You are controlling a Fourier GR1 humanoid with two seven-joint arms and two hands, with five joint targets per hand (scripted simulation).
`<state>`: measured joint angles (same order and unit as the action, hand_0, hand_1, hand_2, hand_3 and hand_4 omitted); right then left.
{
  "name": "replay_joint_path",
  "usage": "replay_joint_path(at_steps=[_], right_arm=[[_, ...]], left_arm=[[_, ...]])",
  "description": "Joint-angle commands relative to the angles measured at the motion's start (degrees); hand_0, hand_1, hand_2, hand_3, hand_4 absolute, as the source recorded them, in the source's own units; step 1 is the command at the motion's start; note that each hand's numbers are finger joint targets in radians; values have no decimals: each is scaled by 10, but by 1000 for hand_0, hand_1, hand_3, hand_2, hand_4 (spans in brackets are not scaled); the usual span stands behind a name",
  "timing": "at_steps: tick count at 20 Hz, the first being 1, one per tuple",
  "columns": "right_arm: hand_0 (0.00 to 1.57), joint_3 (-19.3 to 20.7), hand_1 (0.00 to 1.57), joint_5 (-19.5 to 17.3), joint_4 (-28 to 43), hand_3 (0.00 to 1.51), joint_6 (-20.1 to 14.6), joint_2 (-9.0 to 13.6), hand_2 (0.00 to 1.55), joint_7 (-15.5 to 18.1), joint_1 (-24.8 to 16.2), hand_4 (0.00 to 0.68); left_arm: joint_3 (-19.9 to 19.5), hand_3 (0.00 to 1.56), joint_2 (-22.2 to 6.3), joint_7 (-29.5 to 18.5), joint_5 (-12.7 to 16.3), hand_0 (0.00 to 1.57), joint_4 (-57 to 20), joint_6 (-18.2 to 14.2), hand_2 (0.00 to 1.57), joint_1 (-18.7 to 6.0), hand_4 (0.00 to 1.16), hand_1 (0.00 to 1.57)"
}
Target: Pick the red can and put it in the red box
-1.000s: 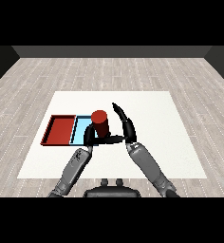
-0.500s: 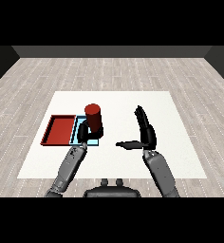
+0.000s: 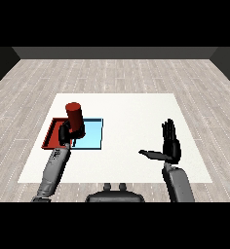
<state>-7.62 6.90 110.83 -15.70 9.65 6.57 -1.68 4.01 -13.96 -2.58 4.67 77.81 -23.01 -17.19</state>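
On the white square surface (image 3: 136, 112) I see the flat red tray (image 3: 49, 138) touching the light blue tray (image 3: 90, 136). My left hand (image 3: 67, 132) is curled round the upright red cylindrical can (image 3: 74, 116), held above where the trays meet, so the red tray lies just to its left. My right hand (image 3: 170, 146) hangs well apart, fingers straight.

The black left hand (image 3: 67, 132) is curled, apparently holding something; the black right hand (image 3: 171, 146) is raised, fingers straight, thumb out.
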Motion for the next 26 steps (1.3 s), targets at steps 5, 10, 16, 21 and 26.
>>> replay_joint_path(at_steps=[5, 10, 16, 21, 26], right_arm=[[0, 72, 0, 35, -54, 0, 10, 10, 0, 26, -57, 0], [0, 92, 0, 32, -112, 0, 23, 20, 0, 50, -48, 0], [0, 79, 0, -1, -159, 0, -6, 8, 0, 37, 3, 0], [0, 102, 0, -3, -176, 0, -13, 23, 0, 23, 29, 0], [0, 79, 0, -27, -203, 0, -19, 3, 0, 56, 31, 0]], left_arm=[[-103, 1495, -103, -29, 15, 1571, -182, 55, 1571, -18, 1099, 1571], [-131, 1513, -104, -81, -2, 1571, -399, 62, 1571, -102, 1044, 1571], [-116, 1340, -83, -39, -53, 1563, -568, 8, 1454, -157, 926, 1563], [-105, 621, -90, -26, -83, 584, -663, 8, 687, -184, 635, 584], [-113, 112, -103, -21, -82, 462, -708, 49, 583, -213, 590, 462]])
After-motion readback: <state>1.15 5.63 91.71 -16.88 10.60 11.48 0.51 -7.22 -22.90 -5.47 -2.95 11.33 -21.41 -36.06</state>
